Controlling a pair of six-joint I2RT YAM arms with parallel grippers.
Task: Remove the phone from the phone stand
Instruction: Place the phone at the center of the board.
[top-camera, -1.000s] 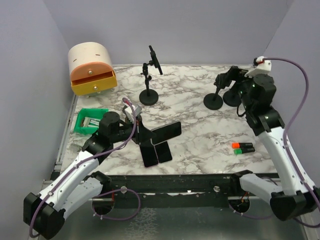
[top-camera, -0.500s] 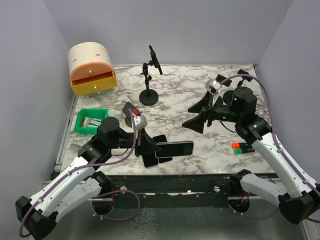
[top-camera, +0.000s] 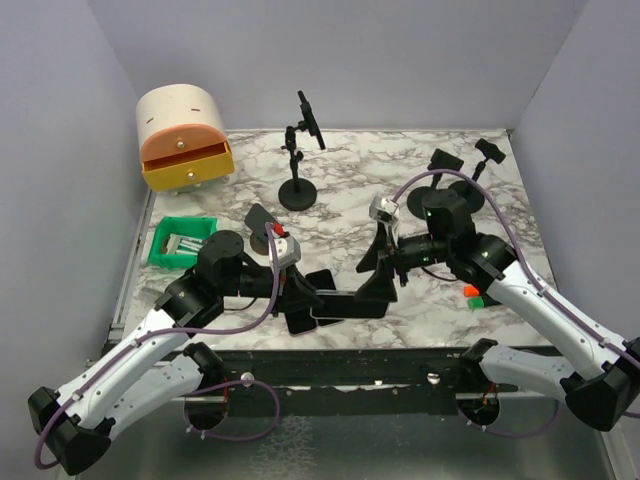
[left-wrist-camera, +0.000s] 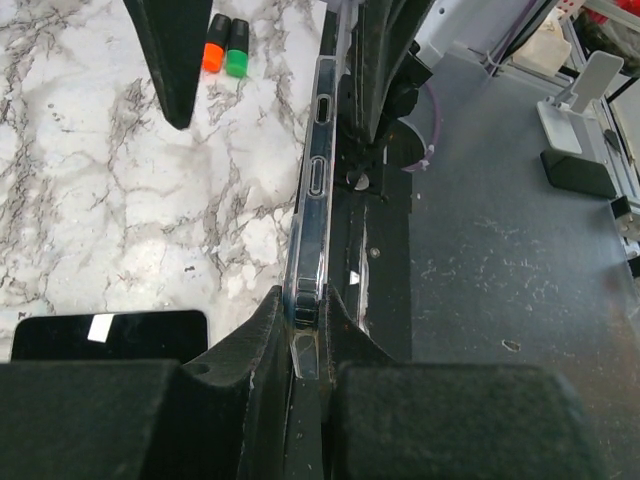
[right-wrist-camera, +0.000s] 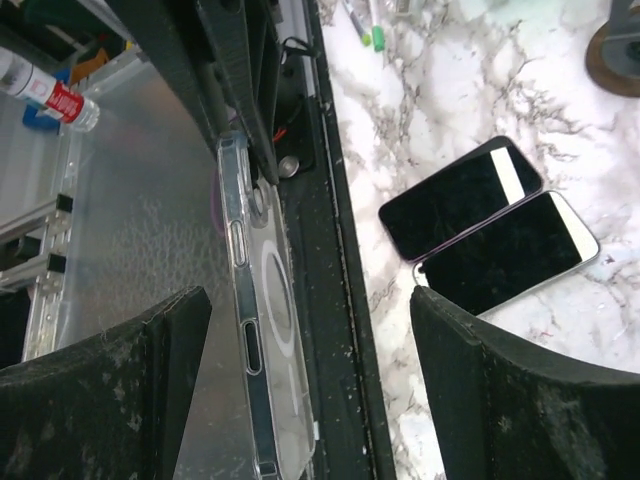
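Note:
My left gripper (top-camera: 300, 290) is shut on one end of the phone (top-camera: 355, 302), a dark phone in a clear case held level above the table's near edge. In the left wrist view the phone (left-wrist-camera: 315, 200) runs edge-on out from between my fingers (left-wrist-camera: 250, 340). My right gripper (top-camera: 380, 274) stands open around the phone's far end. In the right wrist view the phone (right-wrist-camera: 255, 340) lies between the wide-apart fingers (right-wrist-camera: 110, 380), nearer the left one and touching neither. The black phone stand (top-camera: 298, 150) stands upright at the back with its clamp empty.
Two more dark phones (right-wrist-camera: 460, 205) lie flat on the marble by the near edge. Orange and green markers (top-camera: 472, 293) lie under the right arm. Other black stands (top-camera: 445, 165) are at the back right, a green bin (top-camera: 180, 242) and an orange drawer box (top-camera: 183, 135) at the left.
My left gripper carried the phone right and toward the near edge, turning it level. My right arm swung in from the back-right stands and its open fingers now straddle the phone's free end.

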